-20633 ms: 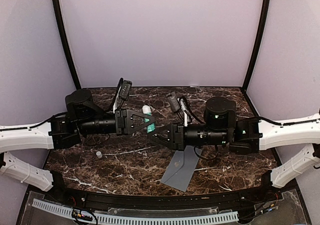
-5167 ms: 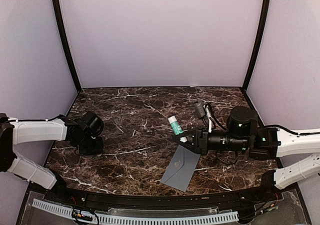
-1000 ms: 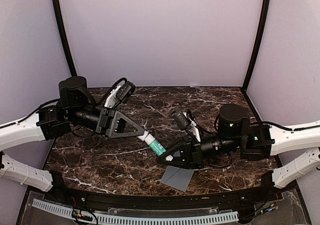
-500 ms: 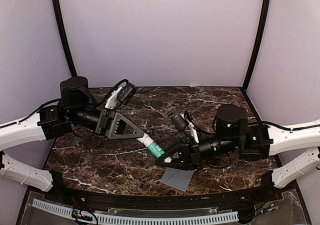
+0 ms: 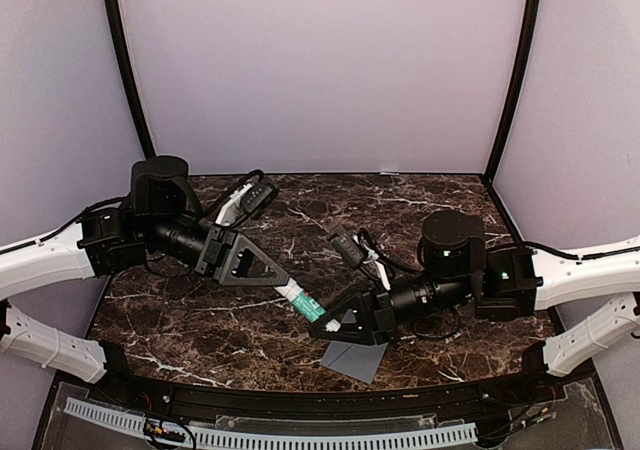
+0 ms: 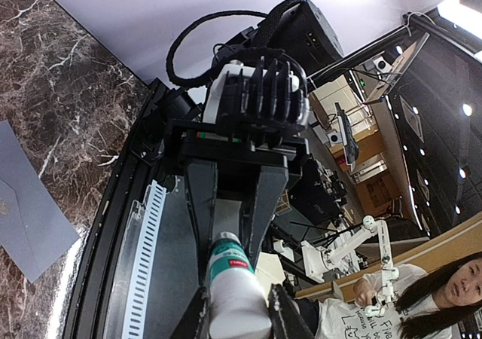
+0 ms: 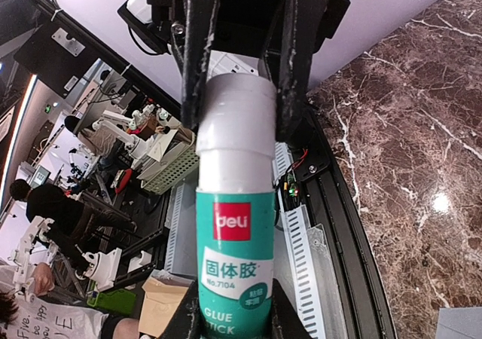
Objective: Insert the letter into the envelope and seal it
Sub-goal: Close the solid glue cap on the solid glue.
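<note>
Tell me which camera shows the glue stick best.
Right wrist: the glue stick fills the frame, label readable. Left wrist shows mostly its white end, close up; top external shows it small.

Left arm (image 5: 50, 260) and right arm (image 5: 590, 265): white moulded outer links joined to matt black cylindrical joint housings (image 5: 160, 183). Each arm ends in a black triangular frame, forming the left gripper (image 5: 288, 288) and the right gripper (image 5: 318, 320). The slim, flat black fingers (image 7: 197, 45) are scuffed pale along their edges. Looped black cables (image 5: 236, 177) run to the black wrist cameras (image 5: 258, 195). Small green lights (image 5: 503, 261) mark the right arm.
</note>
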